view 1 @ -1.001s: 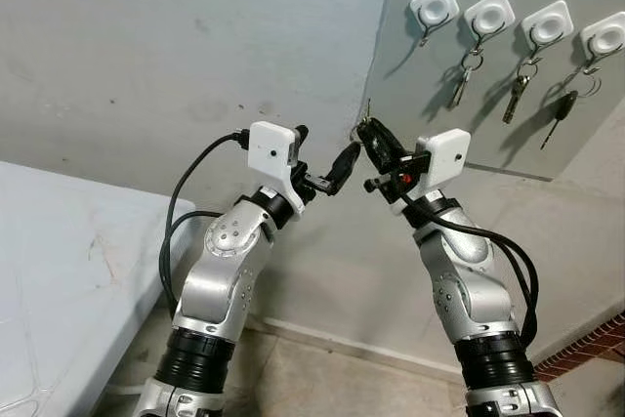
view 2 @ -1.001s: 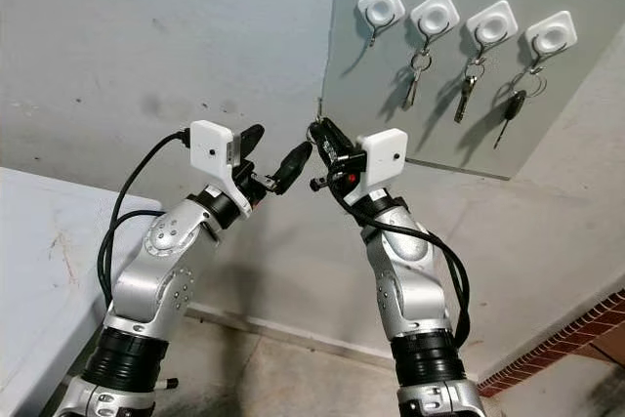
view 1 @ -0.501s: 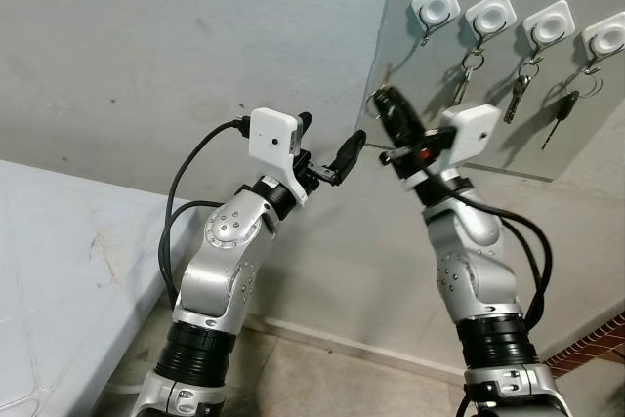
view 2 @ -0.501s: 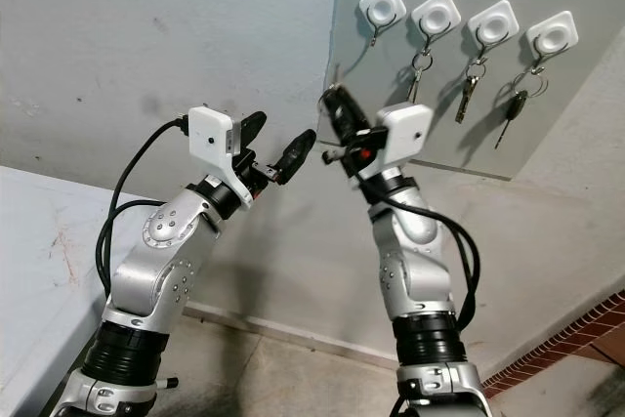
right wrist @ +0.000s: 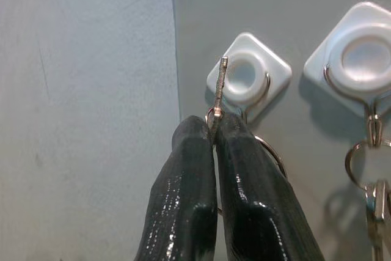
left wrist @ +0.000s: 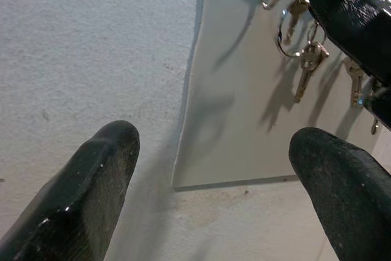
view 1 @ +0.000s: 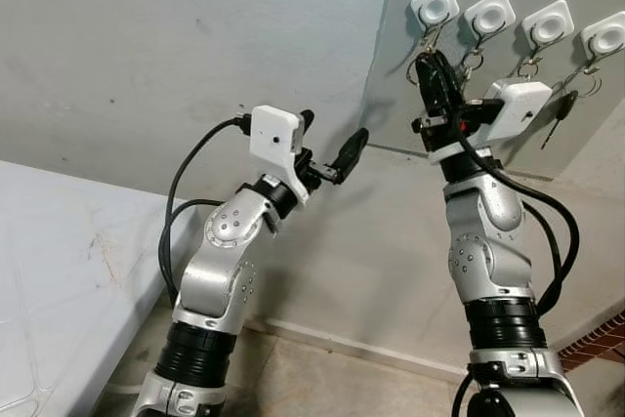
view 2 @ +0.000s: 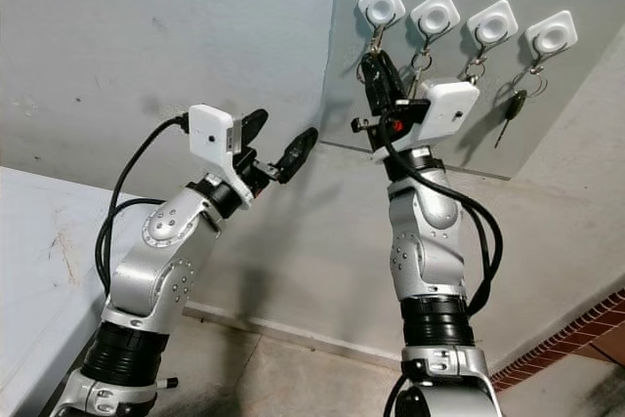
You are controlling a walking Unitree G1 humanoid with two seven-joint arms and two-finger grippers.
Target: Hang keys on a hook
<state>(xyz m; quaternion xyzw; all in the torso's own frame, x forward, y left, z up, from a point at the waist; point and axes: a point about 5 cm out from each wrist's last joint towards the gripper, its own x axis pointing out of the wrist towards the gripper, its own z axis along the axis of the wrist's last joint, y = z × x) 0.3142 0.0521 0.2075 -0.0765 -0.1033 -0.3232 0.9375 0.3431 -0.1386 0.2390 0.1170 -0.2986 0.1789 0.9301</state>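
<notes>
Four white square hooks sit in a row on a grey panel [view 1: 508, 134]. The leftmost hook [view 1: 434, 5] is bare. My right gripper [view 1: 427, 58] is raised just below it, shut on a thin metal key [right wrist: 219, 99] that points up at that hook [right wrist: 247, 77]. The key's ring [right wrist: 272, 151] curls out beside the fingers [right wrist: 250, 181]; I cannot tell whether it touches the hook's wire. My left gripper [view 1: 332, 131] is held out to the left of the panel, open, with nothing between its fingertips [left wrist: 116, 145].
The other three hooks [view 1: 545, 24] each carry keys, one with a black head [view 1: 564, 109]. A white table [view 1: 59, 261] stands at the left. A brick strip [view 1: 596, 339] runs along the floor at the lower right.
My right gripper has risen from beside the left gripper up and to the right, to just under the leftmost hook, with the key in it. The left gripper stays open and barely moved.
</notes>
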